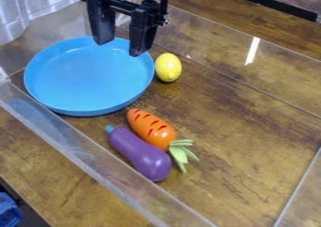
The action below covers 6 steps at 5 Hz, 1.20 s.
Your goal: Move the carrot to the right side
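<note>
In the camera view, the carrot [153,128] is seen lying against the purple eggplant [139,154], just below the blue plate [88,76]. The gripper [120,51] is held above the plate's edge, its fingers apparently parted with nothing between. If the descent is misaligned, the eggplant could be pinched or dragged along

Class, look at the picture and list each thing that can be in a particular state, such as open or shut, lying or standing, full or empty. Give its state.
Gripper: open, jaws apart
Carrot: lying on its side
Eggplant: lying on its side
Lemon: whole
Blue plate: upright, nothing visible in it
</note>
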Motion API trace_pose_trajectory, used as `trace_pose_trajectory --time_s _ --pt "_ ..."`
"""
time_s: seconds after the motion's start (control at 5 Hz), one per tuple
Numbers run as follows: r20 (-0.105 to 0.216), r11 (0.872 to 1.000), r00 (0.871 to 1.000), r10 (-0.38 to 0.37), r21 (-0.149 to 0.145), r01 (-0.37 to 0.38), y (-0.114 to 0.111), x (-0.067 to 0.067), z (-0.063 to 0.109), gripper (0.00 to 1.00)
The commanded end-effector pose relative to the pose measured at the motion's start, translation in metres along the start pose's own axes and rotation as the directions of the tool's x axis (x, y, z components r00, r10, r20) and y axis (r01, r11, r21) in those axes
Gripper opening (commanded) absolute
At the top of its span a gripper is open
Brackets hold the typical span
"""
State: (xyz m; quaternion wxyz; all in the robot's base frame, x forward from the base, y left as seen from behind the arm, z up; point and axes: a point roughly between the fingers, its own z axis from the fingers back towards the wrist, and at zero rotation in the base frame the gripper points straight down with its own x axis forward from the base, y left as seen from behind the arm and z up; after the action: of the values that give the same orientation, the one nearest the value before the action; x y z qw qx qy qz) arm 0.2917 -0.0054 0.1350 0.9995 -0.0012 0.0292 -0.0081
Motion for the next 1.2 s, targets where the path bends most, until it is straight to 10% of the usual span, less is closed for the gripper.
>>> trace_pose_trajectory --time_s 0.0,1.0 --pt "-0.014 1.000 1.000 -0.017 0.005 0.017 0.001 0.003 -0.002 1.00" --pt "-0.042 0.996 0.995 -0.094 -0.002 0.094 0.010 0.020 0.013 1.00"
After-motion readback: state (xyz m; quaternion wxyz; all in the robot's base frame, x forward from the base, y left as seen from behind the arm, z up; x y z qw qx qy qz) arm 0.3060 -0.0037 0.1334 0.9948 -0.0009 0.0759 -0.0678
